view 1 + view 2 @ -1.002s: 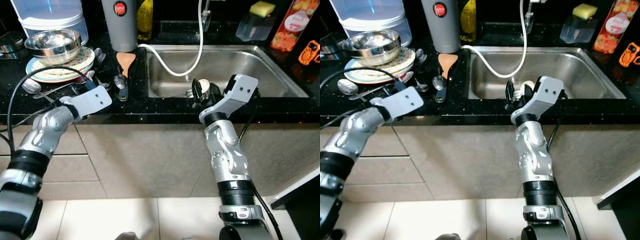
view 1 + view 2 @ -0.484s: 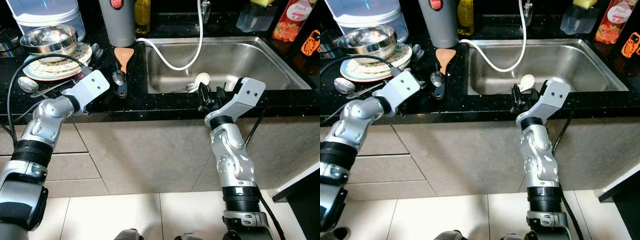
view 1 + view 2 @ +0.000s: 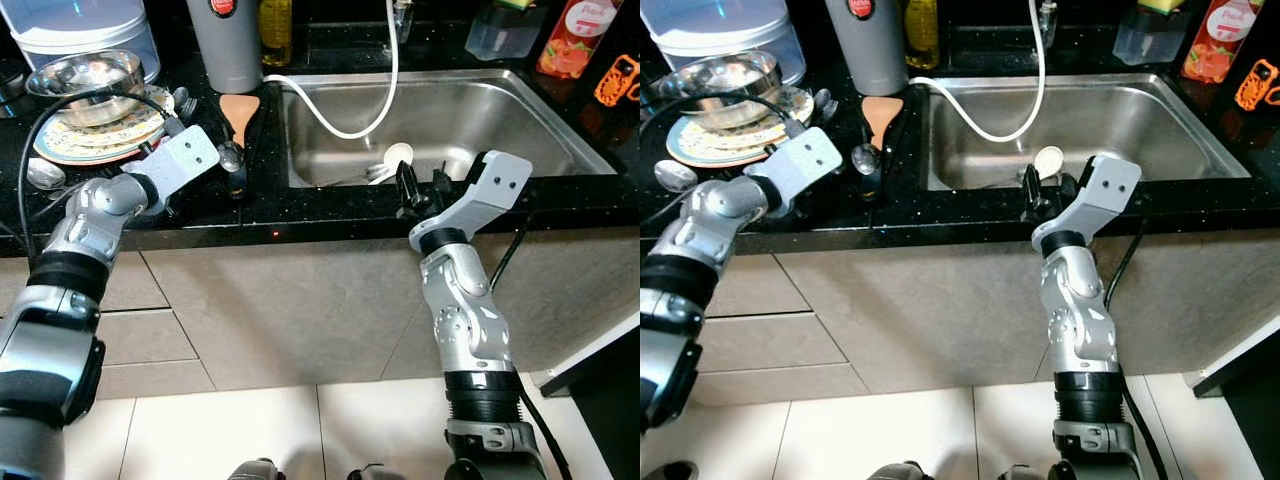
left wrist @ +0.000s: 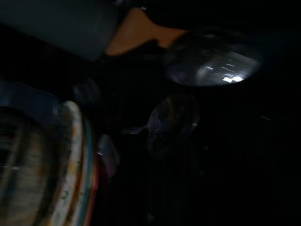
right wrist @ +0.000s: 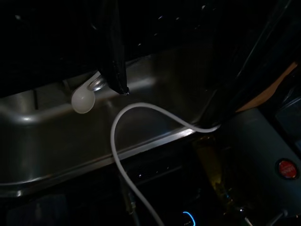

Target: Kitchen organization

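The counter (image 3: 330, 205) is black with pale speckles; the sink (image 3: 520, 120) at 1 o'clock is brushed silver. A white hose (image 3: 340, 128) curls into it beside a white spoon (image 3: 398, 155). At 10 o'clock lie a multicoloured patterned plate (image 3: 70, 150) (steel bowl (image 3: 82, 75) on top), an orange-brown spatula (image 3: 238, 110), and a grey flask (image 3: 222, 45) with a round red label.

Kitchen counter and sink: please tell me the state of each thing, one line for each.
steel bowl: upright, stacked on the plates
plates: stacked flat on the counter
wooden spatula: lying flat beside the sink
white hose: hanging into the sink
sink: no standing water visible
left gripper: over the spoons, fingers hidden
right gripper: open, at the sink's front edge
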### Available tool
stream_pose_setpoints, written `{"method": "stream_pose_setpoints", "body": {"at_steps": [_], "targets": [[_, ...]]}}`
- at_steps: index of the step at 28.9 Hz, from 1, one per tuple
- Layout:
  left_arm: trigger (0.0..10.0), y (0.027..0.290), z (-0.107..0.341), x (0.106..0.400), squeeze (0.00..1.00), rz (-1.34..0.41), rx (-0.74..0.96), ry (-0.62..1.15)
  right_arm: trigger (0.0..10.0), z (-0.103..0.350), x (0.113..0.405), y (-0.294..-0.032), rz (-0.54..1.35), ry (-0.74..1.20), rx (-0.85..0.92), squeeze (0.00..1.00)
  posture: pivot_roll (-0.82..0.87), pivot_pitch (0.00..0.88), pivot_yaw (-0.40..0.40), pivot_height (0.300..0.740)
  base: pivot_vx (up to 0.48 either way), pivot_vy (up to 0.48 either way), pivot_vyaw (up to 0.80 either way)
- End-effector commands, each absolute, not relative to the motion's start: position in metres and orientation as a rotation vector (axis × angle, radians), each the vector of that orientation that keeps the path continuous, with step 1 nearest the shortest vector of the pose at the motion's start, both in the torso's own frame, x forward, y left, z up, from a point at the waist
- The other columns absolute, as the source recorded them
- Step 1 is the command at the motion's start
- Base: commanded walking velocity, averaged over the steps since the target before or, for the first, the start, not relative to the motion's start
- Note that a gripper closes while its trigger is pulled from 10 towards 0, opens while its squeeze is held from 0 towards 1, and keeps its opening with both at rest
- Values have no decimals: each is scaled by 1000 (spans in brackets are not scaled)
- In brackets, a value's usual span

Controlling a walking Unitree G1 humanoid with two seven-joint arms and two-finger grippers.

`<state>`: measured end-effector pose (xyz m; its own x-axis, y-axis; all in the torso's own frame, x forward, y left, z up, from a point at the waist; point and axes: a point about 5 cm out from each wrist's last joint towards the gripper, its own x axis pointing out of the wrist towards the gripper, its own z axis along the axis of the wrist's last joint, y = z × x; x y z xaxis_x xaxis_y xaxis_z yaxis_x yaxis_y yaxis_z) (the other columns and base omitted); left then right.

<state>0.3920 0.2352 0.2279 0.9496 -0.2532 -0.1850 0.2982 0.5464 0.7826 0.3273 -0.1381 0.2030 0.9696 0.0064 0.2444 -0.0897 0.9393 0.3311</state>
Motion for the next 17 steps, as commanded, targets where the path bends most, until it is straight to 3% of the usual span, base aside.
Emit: {"method": "stream_pose_setpoints", "body": {"at_steps": [1,5,13,14,15,17], "targets": [[0,233,200,390,0,-362,992,134,10000,200,326,-138,44,-227,339,0,97,77,3,740,0,0,0],[0,232,200,391,0,-360,1076,108,10000,201,327,-137,48,-228,338,0,92,71,8,740,0,0,0],[0,221,228,391,0,-339,1084,-83,10000,203,327,-143,26,-243,335,0,90,41,20,740,0,0,0],[1176,220,234,391,0,-316,1089,-123,10000,203,328,-144,22,-246,335,0,92,41,17,740,0,0,0],[10000,214,240,390,0,-314,1069,-165,10000,205,330,-144,21,-249,336,0,95,37,12,740,0,0,0],[10000,211,242,388,0,-332,1039,-174,10000,206,331,-142,30,-253,335,0,98,27,12,740,0,0,0]]}}
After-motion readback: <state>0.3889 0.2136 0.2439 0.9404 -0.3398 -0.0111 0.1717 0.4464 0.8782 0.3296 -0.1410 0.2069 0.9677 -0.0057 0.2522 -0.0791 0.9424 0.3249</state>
